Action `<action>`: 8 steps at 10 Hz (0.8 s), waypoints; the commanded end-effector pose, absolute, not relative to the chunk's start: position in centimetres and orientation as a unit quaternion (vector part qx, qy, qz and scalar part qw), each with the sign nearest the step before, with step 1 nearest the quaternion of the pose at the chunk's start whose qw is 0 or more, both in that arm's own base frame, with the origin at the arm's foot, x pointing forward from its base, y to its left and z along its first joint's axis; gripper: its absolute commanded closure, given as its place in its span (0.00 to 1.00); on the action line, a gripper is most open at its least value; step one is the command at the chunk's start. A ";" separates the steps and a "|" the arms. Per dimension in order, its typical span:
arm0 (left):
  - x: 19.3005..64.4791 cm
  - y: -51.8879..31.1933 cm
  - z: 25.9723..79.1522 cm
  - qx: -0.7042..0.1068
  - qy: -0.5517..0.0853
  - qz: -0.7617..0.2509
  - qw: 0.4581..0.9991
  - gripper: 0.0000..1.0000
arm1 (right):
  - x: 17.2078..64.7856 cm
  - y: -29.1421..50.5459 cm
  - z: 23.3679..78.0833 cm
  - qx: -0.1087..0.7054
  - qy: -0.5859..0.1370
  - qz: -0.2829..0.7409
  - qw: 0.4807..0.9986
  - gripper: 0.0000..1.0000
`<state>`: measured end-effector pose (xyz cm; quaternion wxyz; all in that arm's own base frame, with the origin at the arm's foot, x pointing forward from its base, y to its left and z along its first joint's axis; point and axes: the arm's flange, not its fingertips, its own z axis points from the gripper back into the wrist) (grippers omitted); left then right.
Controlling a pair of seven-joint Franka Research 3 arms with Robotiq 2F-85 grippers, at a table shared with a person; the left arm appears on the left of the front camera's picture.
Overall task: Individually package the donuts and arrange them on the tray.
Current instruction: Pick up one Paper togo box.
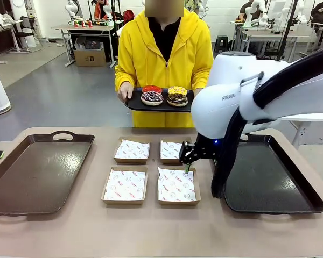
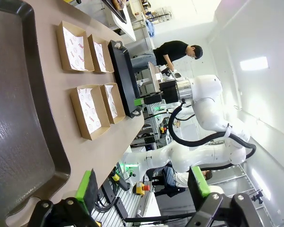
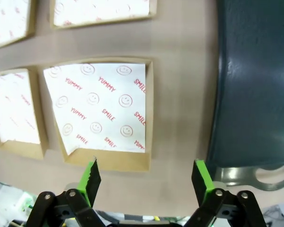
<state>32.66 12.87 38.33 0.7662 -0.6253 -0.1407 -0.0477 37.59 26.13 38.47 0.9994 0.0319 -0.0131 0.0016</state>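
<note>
Nothing is packed yet: the donuts (image 1: 152, 98) sit on a small black tray (image 1: 130, 103) held by the person at the far side, well apart from the boxes (image 1: 124, 201). The right gripper (image 1: 186, 161) hangs low over the right-hand boxes, fingers spread wide and empty. The left gripper (image 2: 142, 185), likewise wide and empty, hovers by the left tray (image 1: 37, 177). The step in hand looks like closing the right gripper at the near right-hand box. Later, with a donut, the fingers should close gently on the ring's sides, clear of the icing, then lower it onto the middle of a box's paper (image 3: 102, 106); one corner looks lifted and could fold under. One donut per box. Count: four donuts, I think (red, yellow, sprinkled, dark chocolate), though they crowd together and show small; four lined boxes; two large trays on the table, the other being the right tray (image 1: 280, 188).
</note>
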 end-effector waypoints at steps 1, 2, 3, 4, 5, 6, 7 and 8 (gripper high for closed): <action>32.6 12.8 38.5 -0.631 -0.153 -0.050 0.759 0.00 | 39.2 27.9 37.5 0.015 -0.028 -0.007 0.999 0.00; 32.6 12.8 38.5 -0.631 -0.153 -0.050 0.759 0.00 | 39.4 28.3 36.9 0.017 -0.028 -0.005 0.999 0.00; 32.6 12.8 38.5 -0.631 -0.153 -0.050 0.759 0.00 | 39.3 28.6 36.9 0.019 -0.030 -0.018 0.999 0.00; 32.6 12.8 38.5 -0.631 -0.153 -0.050 0.759 0.00 | 38.5 27.3 37.2 0.022 -0.015 0.001 1.000 0.00; 32.6 12.8 38.5 -0.631 -0.153 -0.050 0.759 0.00 | 38.5 27.3 37.2 0.022 -0.015 0.001 1.000 0.00; 32.6 12.8 38.5 -0.631 -0.153 -0.050 0.759 0.00 | 38.5 27.3 37.2 0.022 -0.015 0.001 1.000 0.00; 32.6 12.8 38.5 -0.631 -0.153 -0.050 0.759 0.00 | 38.5 27.3 37.2 0.022 -0.015 0.001 1.000 0.00; 32.6 12.8 38.5 -0.631 -0.153 -0.050 0.759 0.00 | 38.9 27.5 37.1 0.024 -0.016 -0.001 1.000 0.00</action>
